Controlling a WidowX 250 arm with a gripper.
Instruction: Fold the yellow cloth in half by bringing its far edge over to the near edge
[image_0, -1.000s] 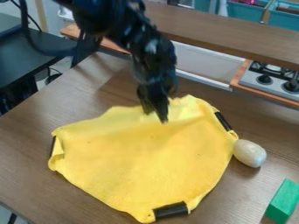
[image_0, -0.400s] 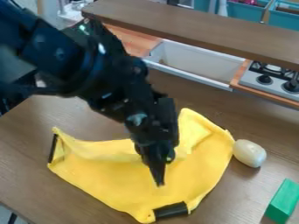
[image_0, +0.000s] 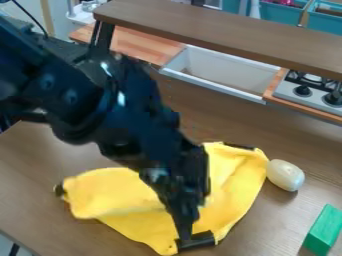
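Observation:
The black gripper (image_0: 187, 235) points down over the front corner of the yellow cloth (image_0: 227, 200), its tip right by the black band (image_0: 196, 241) there. It is shut on the cloth, whose pinched part is largely hidden behind the gripper and arm. The cloth lies rumpled and partly folded over toward the front, with a rounded fold on its left and a raised ridge on its right. Dark bands also show at its left end and back right corner.
A pale egg-shaped object (image_0: 285, 175) rests just off the cloth's right edge. The green block (image_0: 324, 230) lies at the front right. Behind the brown table (image_0: 294, 145) are a white sink (image_0: 227, 70), a stove (image_0: 310, 90) and a raised brown shelf (image_0: 220, 30).
The gripper has moved from the cloth's back part toward the front corner, and the back edge has come forward with it. The cloth's left end has curled over. Egg-shaped object and block stayed put.

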